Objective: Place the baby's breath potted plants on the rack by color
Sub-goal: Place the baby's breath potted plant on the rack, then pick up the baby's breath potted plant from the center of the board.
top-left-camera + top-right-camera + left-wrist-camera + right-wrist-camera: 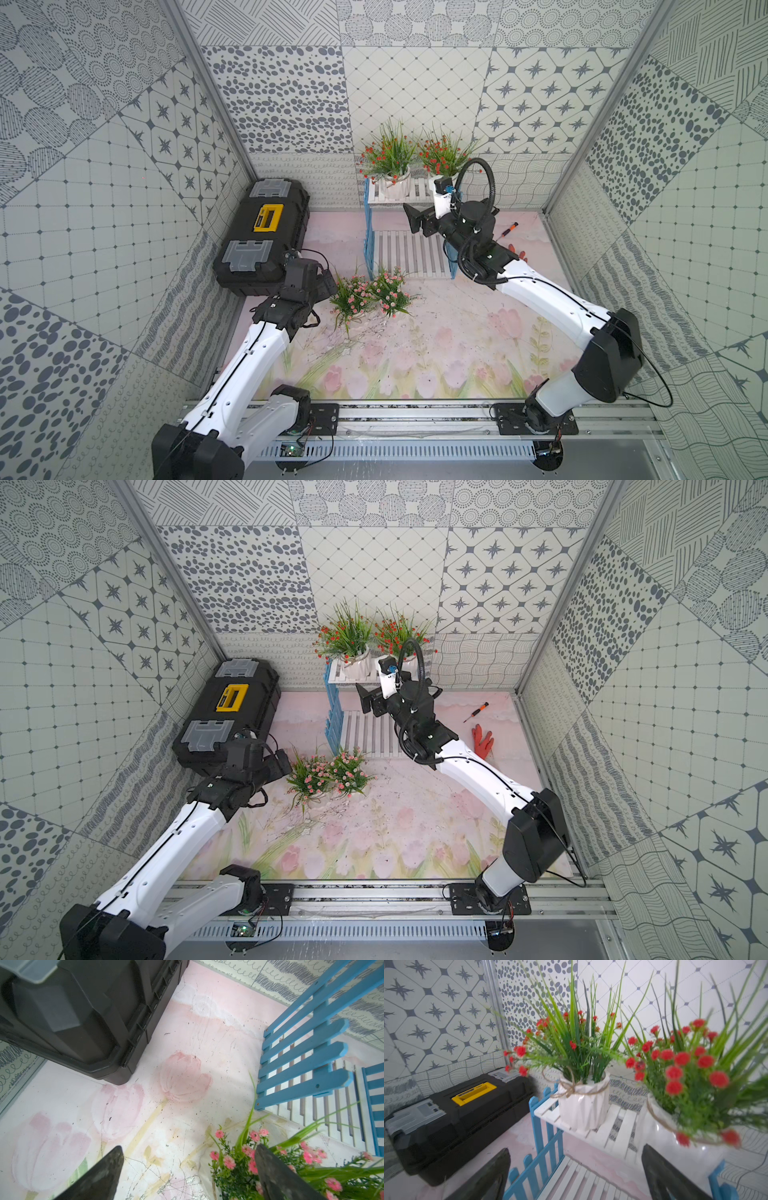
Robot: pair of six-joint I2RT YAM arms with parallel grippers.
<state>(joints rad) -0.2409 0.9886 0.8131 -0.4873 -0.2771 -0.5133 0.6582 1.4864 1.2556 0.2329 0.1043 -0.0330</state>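
Observation:
Two red-flowered baby's breath potted plants (388,160) (442,156) stand side by side on the upper shelf of the rack (415,253), seen again close up in the right wrist view (577,1047) (685,1064). Two pink-flowered ones (351,297) (390,289) sit on the table just in front of the rack's lower shelf. My left gripper (328,286) is open beside the left pink plant (239,1159), both fingers clear of its foliage. My right gripper (415,218) hangs open and empty over the lower shelf, below the upper shelf's front edge.
A black and yellow toolbox (262,232) lies at the left, close behind my left wrist. A small screwdriver (476,711) and a red glove (482,739) lie on the table right of the rack. The enclosure walls stand close on three sides.

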